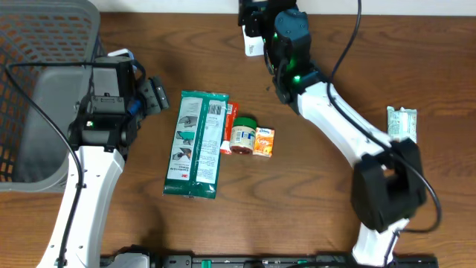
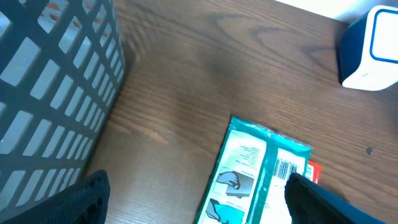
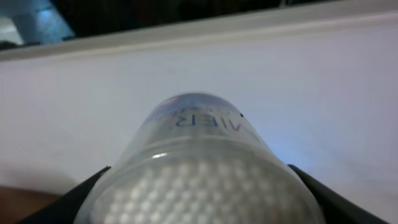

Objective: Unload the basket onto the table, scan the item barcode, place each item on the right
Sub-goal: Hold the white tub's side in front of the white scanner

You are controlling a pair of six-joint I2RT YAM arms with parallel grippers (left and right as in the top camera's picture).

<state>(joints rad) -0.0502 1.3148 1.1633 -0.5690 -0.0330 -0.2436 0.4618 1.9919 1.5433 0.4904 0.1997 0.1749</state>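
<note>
The wood-grain bench (image 1: pixel 305 205) is a dark, matte backdrop, so I judge the only glare risk in this scan comes from the item itself. The step in hand looks like presenting the clear tub (image 3: pixel 199 143) to the blue-and-white scanner (image 2: pixel 370 50), which stands at the bench's far edge. The right claw (image 3: pixel 199 193) grips the tub from both sides and holds it up there, above the bench near the scanner. No barcode shows on the tub from here. A good pass would probably roll the wrist slowly until the printed code faces the scanner window, then hold steady, because curved glossy plastic reflects light and bends the bars. The grip should be firm but light, as thin walls may flex. The grey basket (image 1: pixel 44 45) is stiff lattice plastic. The green pack (image 1: pixel 195 145) is a flat, soft film pouch, and its barcode faces up. The white packet (image 1: pixel 401 123) looks crinkled. The orange carton (image 1: pixel 263 141) is a small, square-edged card box. Next to it are a squat jar (image 1: pixel 243 135) with a green lid and a slim tube (image 1: pixel 229 123). The left claw (image 1: pixel 155 95) hangs spread wide and empty beside the basket.
</note>
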